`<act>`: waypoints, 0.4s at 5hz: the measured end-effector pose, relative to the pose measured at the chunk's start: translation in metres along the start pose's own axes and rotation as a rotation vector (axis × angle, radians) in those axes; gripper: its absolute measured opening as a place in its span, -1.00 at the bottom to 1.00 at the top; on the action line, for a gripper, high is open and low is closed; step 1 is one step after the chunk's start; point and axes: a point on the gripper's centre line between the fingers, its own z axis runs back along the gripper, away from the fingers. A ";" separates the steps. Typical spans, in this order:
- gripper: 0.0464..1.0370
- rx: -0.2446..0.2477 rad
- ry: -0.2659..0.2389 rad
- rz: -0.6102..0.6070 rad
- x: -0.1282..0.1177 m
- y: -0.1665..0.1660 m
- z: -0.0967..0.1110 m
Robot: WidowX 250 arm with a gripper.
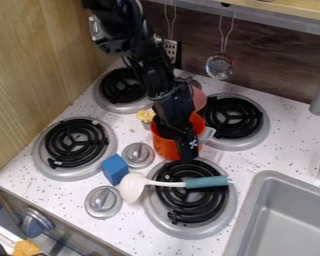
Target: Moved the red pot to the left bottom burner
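Observation:
The black gripper (188, 150) hangs down over the red pot (165, 147), across the pot's opening and front right wall. The orange-red pot stands upright in the middle of the stove, just behind the front right burner, with a grey handle on its right side. Much of its inside and rim is hidden by the gripper. At the left front lies the left bottom burner (76, 142), a black coil in a silver ring with nothing on it.
A white ladle with a teal handle (206, 182) lies across the front right burner (189, 200). A blue block (114, 169) and knobs (138, 155) stand between the front burners. Yellow and pink things sit behind the pot; the sink (283, 215) is at right.

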 end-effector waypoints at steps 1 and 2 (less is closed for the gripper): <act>0.77 0.022 -0.014 -0.005 0.000 0.002 -0.002; 0.25 0.014 -0.013 0.010 0.000 0.002 -0.002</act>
